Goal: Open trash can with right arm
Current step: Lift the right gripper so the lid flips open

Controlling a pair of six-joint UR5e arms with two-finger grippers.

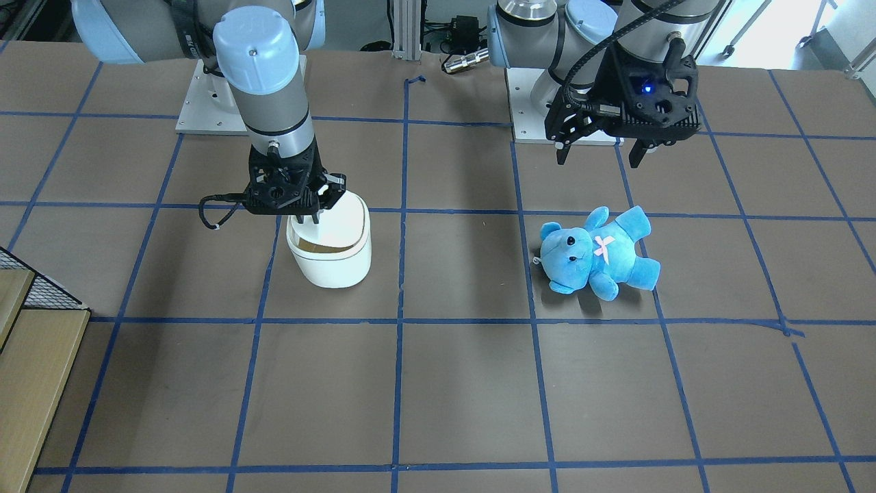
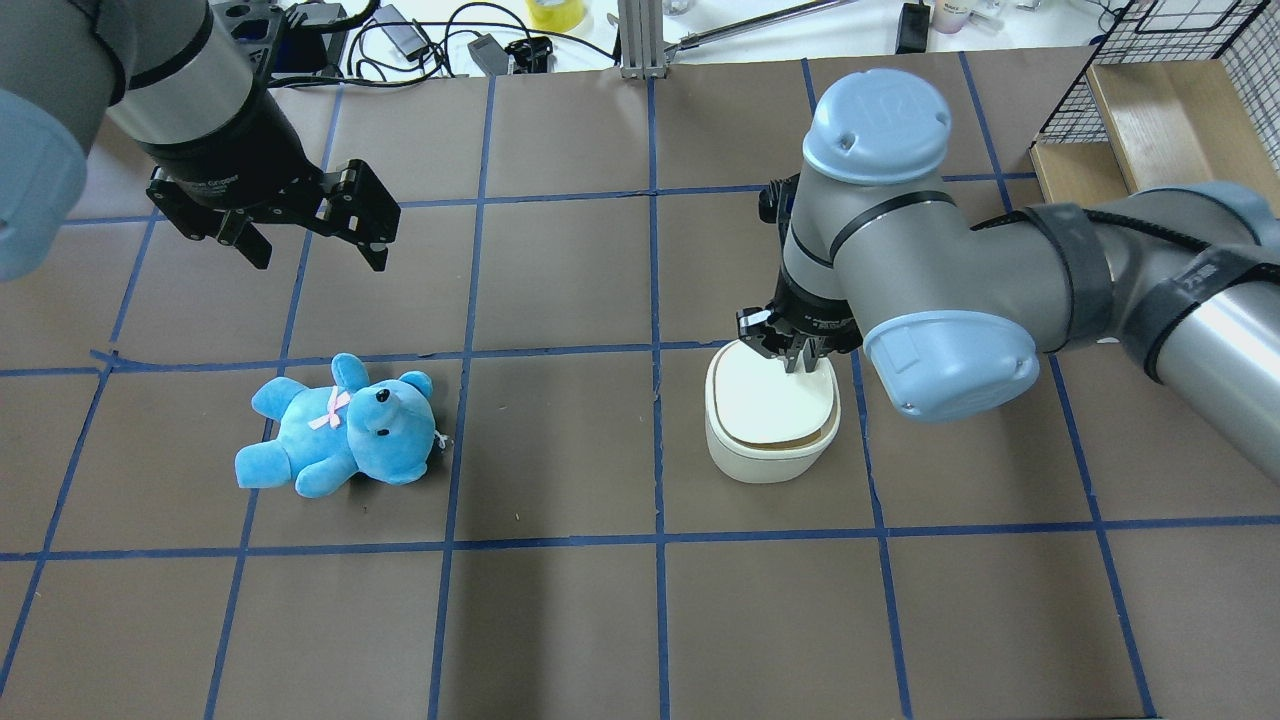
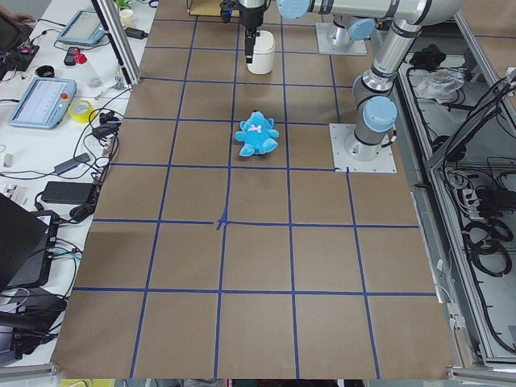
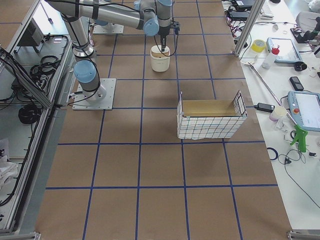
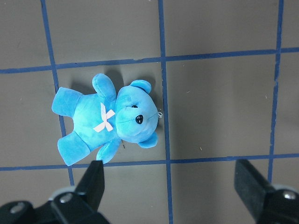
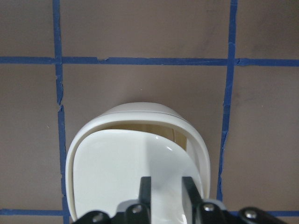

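Nearest the right wrist lens: black fingers (image 6: 145, 186) of the right end effector (image 6: 167, 183), set narrow, with a slim strip of white lid (image 6: 121, 172) visible between. Housing cropped by the frame's bottom edge. Unclear whether pinching the lid's near edge or only pressing on it, that edge being hidden under the housing.

Then the trash can (image 2: 765, 462), upright on the tabletop (image 2: 560, 620). Robot's right half, well in from every edge, nearer the robot-side edge than the operators' edge. Lid tilted out of level with the rim. Tan interior showing through a gap on the side away from the fingers in the wrist view. Thin tan strip also seen in the overhead and front views. Higher edge: not determinable.

Fingertips partly masked from overhead by the right arm (image 2: 930, 250). Can tiny and half covered by that arm in the left side view.

Over at the left end effector (image 5: 173, 186): spread wide, holding nothing, hanging above the tabletop's left half. Only the finger ends caught by its own wrist view. Below it, a blue plush bear (image 5: 107, 119) on its back, apart from the fingers.

Off to the right, a wire basket (image 4: 210, 127), whole only in the right side view and cropped at frame edges in the front and overhead views.
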